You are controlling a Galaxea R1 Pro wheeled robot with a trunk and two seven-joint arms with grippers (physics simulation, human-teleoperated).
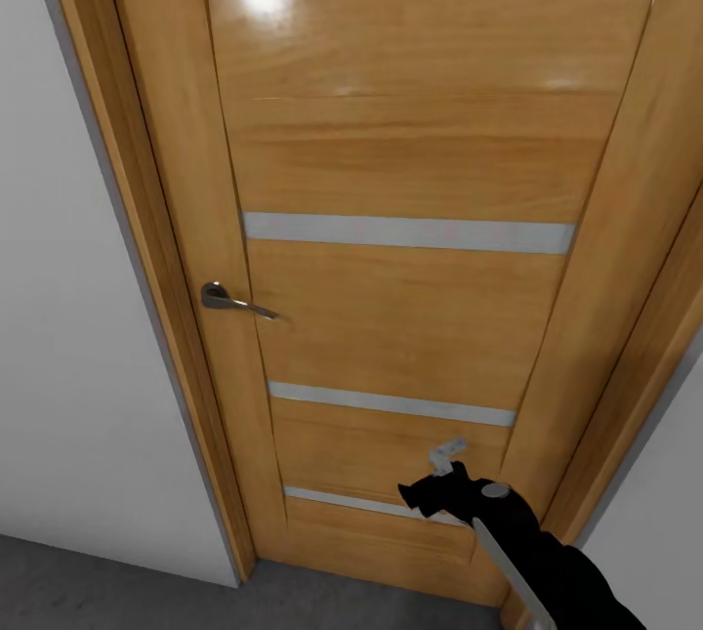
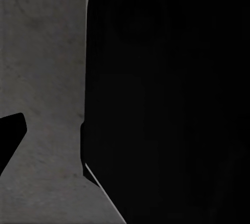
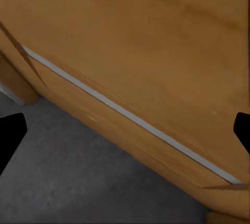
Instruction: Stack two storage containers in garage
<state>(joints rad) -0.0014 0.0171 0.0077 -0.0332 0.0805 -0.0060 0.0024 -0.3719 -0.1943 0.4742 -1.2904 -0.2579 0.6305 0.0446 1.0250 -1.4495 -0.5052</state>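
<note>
We see neither storage container here, so where they sit cannot be told; we judge no stacking done and the carry unfinished. The grey concrete floor point(image 1: 88, 581) runs along the lower edge of the head view. The right gripper point(image 1: 427, 496), lower centre-right, is near the wooden door point(image 1: 410, 161); its tips sit at opposite edges of the right wrist view, so wide apart and empty. Left gripper: spread cannot be told. The closed door, with its lever handle point(image 1: 234, 301) at mid-left, blocks our way.
</note>
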